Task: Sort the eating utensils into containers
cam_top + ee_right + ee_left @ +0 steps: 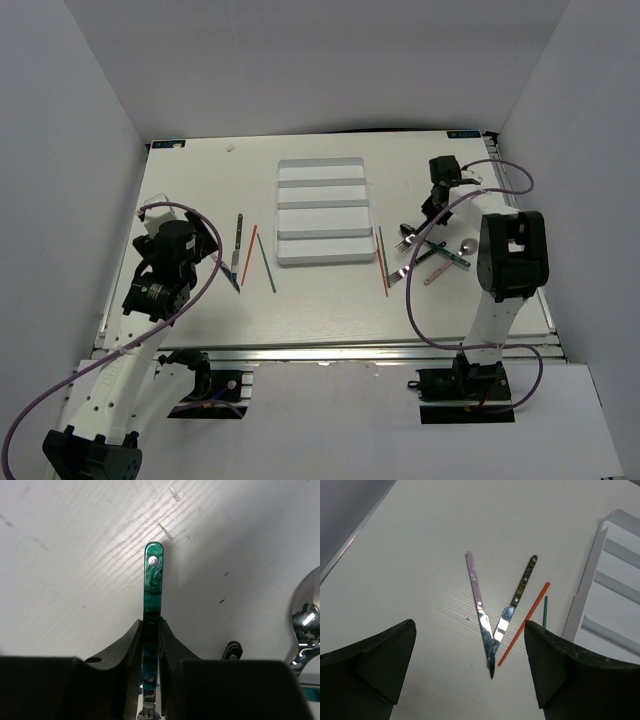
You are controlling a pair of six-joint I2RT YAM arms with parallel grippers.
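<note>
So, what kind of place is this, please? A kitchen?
Likely a robot test cell, not a kitchen: white walls box in a white table, two cabled arms are bolted at its edge, and cutlery lies beside a tray.

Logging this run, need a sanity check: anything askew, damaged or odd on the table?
Nothing damaged or spilled. Left of the tray, the pink-handled knife and the dark-handled knife lie in a V, blade tips overlapping. Right of it, the cutlery heap lies crossed; the right gripper is closed on a green-handled piece.
</note>
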